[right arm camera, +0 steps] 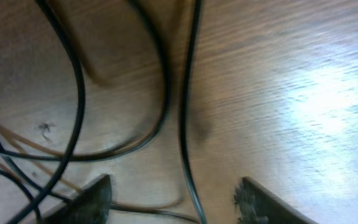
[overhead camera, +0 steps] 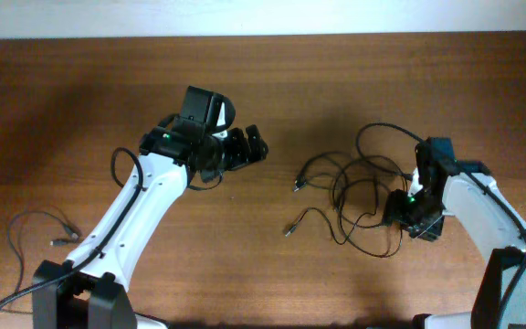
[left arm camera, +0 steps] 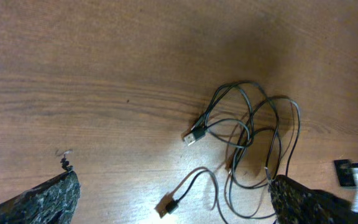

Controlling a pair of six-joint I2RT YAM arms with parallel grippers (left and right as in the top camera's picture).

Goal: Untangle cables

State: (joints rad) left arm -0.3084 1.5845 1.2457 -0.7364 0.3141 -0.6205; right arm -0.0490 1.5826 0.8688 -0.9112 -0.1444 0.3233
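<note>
Overhead: thin black cables loosely tangled on brown wooden counter, right of centre, touching my right claw. My left claw well apart, further left.

Left wrist: left claw spread wide to the left of cables.

Right wrist: right claw parted, one strand through gap, untouched.

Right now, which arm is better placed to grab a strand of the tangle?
Right, likely. The right gripper sits over the cables, one strand running between its parted fingers. The left gripper is open but off to the side, touching no cable.
</note>
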